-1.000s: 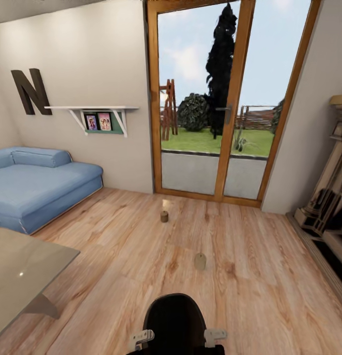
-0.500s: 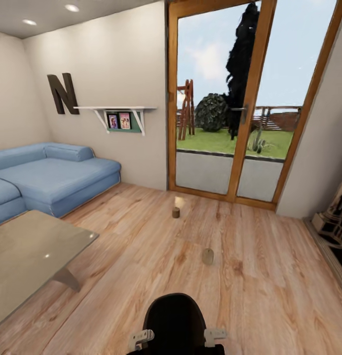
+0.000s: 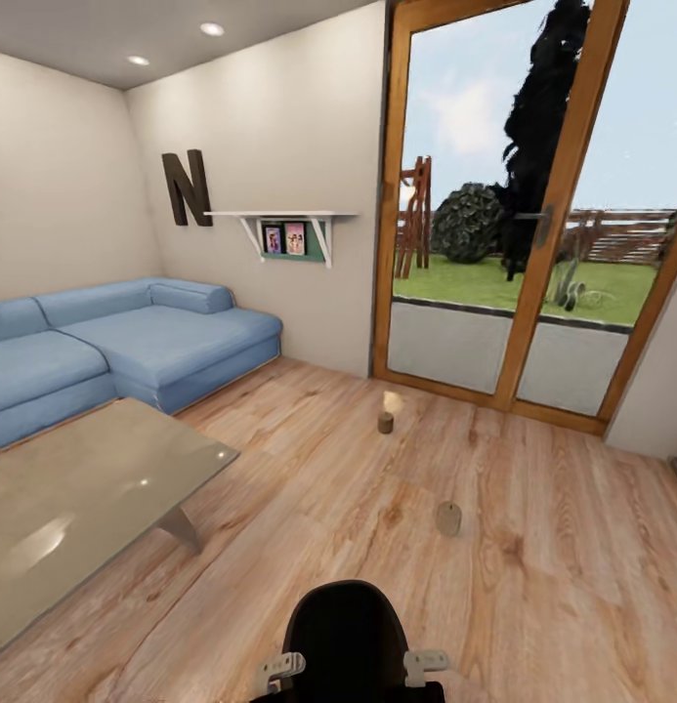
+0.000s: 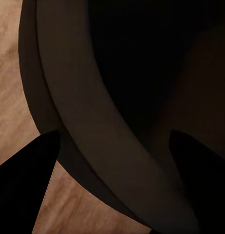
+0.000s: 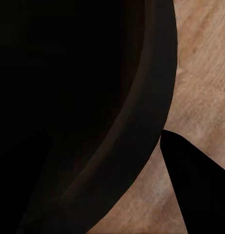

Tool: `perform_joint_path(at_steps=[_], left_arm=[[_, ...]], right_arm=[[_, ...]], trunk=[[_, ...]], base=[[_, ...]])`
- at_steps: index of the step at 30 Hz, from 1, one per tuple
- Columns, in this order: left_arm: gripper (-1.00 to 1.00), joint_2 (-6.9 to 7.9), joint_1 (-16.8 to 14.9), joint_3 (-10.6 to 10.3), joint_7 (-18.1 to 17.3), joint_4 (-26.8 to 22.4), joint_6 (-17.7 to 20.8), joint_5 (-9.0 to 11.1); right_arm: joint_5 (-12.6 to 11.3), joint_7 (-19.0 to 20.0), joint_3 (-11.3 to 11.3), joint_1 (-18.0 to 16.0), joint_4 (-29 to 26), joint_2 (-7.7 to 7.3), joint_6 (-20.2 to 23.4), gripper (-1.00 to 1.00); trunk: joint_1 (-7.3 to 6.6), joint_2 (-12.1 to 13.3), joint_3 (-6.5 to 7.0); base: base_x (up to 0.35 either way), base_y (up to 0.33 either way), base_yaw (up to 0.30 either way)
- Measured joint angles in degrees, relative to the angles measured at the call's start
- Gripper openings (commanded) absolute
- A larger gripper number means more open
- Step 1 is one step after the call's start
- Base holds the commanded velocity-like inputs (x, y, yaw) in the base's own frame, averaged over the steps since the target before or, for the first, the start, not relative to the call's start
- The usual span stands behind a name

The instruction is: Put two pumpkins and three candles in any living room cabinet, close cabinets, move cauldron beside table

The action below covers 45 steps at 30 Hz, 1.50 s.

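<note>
Sweeping leftward, the head camera has turned, so the whole room has slid to the right of the picture: the blue fabric corner sofa point(image 3: 113, 337) and the pale glass-topped low counter point(image 3: 74, 498) now take up far more of the head view, while the fireplace surround at the right edge has dropped out. The things themselves have not shifted on the floor.

Two short beige-tan cylindrical candles stand on the light wooden plank floor point(image 3: 533, 596) — the farther candle point(image 3: 385, 423) near the wood-framed glass patio door point(image 3: 533, 225), the nearer candle point(image 3: 448, 518) well apart from it, closer to the robot. Neither is in a cabinet, so that part of the task looks undone; judging by these pictures, most of the work is left.

A small round black cauldron point(image 3: 350, 635) with a flared rim sits at the bottom of the head view, close in front of the trunk, with pale bracket-like hardware at either side. Both wrist views look along the dark curved rim — the left hand point(image 4: 112, 195) and right hand point(image 5: 107, 190) seem to flank it, but I cannot tell whether either is clamped on it or spread apart.
</note>
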Motion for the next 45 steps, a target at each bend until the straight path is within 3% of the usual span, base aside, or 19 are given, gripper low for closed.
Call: perform_joint_path(at_steps=[34, 45], left_arm=[[-1.00, 0.01, 0.01, -0.08, 0.06, 0.02, 0.00, 0.06], [-1.00, 0.07, 0.01, -0.14, 0.00, 0.02, 0.02, 0.19]], right_arm=[[0.02, -0.05, -0.02, 0.01, 0.02, 0.03, 0.05, -1.00], [0.02, -0.08, 0.02, 0.00, 0.02, 0.06, 0.05, -1.00]], trunk=[[0.01, 0.00, 0.00], [0.00, 0.00, 0.00]], base=[[-0.203, -0.195, 0.291], [-0.038, -0.037, 0.291]])
